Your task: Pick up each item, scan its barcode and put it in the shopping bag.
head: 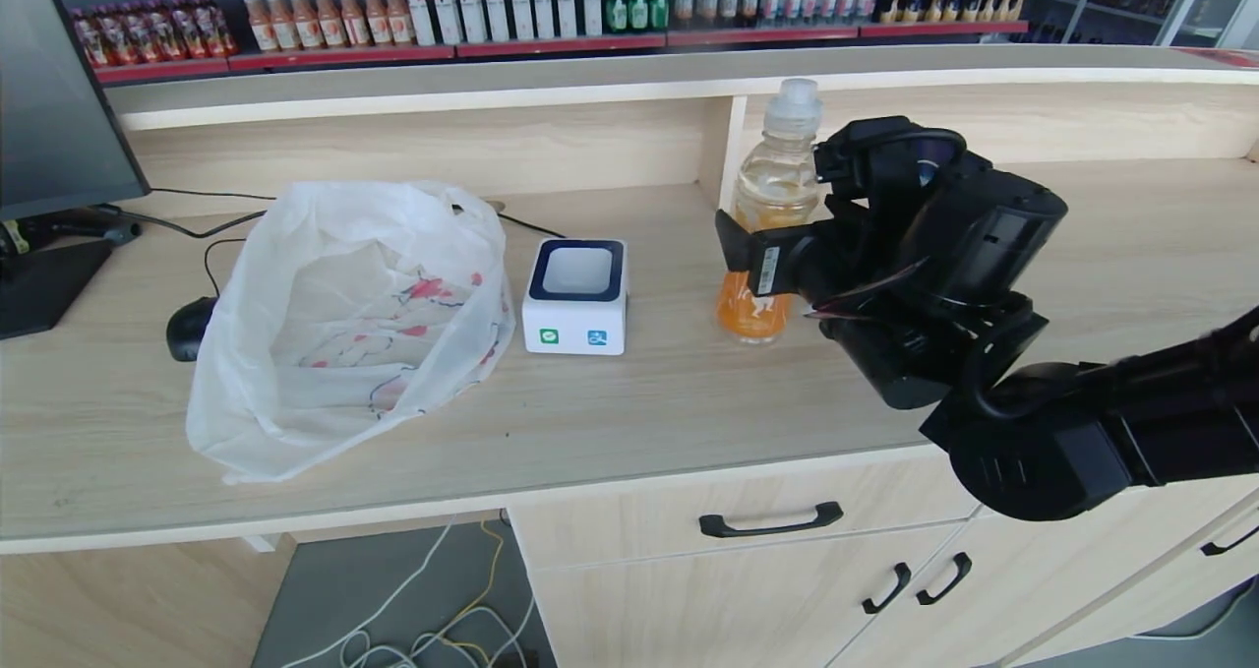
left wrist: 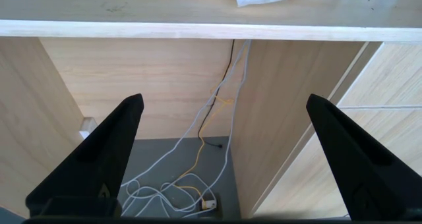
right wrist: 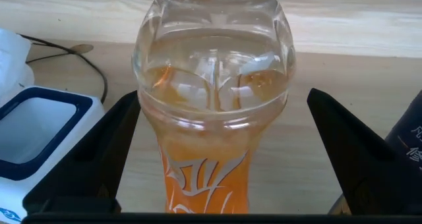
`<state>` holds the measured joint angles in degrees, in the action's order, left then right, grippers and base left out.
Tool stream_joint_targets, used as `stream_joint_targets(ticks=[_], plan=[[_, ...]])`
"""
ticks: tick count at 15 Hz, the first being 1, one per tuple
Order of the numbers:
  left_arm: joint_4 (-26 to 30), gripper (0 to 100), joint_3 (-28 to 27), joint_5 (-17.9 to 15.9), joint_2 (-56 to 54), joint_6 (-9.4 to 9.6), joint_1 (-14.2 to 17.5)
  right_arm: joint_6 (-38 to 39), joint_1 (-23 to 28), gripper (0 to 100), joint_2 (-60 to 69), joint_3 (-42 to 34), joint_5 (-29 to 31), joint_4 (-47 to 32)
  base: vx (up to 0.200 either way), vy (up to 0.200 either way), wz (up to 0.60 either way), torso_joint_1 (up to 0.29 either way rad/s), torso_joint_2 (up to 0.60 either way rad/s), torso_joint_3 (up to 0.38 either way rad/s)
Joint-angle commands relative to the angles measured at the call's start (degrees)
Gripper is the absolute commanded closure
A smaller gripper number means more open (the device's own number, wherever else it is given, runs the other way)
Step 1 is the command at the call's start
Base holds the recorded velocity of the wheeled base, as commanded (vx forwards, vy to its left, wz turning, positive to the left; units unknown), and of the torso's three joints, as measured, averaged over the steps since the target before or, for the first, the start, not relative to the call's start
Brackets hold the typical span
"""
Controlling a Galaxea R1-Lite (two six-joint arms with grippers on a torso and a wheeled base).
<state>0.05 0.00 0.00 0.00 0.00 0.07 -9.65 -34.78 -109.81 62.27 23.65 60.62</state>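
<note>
Right gripper (head: 772, 255), jaws apart, straddles the bottle (head: 782, 171) standing near the scanner (head: 575, 299) and divider (head: 730, 147).

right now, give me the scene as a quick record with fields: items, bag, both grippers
bottle: orange drink bottle, upright on the counter, to the right of the scanner
scanner: white box, between shopping bag and bottle
shopping bag: white, slumped on the counter left of the scanner
right gripper: open, one finger on each side of the bottle
left gripper: open, holding nothing, in front of the counter edge
progress: bottle not yet lifted
</note>
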Motion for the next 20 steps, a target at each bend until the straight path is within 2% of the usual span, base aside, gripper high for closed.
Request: stream_joint_targets(ticks=[1, 6, 20], plan=[[0.0, 0, 0.0, 0.0, 0.0, 0.00, 0.0, -0.3, 0.1, 0, -2.1, 0.4, 0.0, 1.2, 0.000, 0.000, 0.00, 0.000, 0.00, 0.000], [0.0, 0, 0.0, 0.0, 0.0, 0.00, 0.0, -0.4, 0.5, 0, -7.0, 0.4, 0.3, 10.3, 0.000, 0.000, 0.00, 0.000, 0.00, 0.000], [0.0, 0, 0.0, 0.0, 0.0, 0.00, 0.0, -0.1, 2.1, 0, -8.3, 2.5, -0.3, 10.9, 0.000, 0.000, 0.00, 0.000, 0.00, 0.000]])
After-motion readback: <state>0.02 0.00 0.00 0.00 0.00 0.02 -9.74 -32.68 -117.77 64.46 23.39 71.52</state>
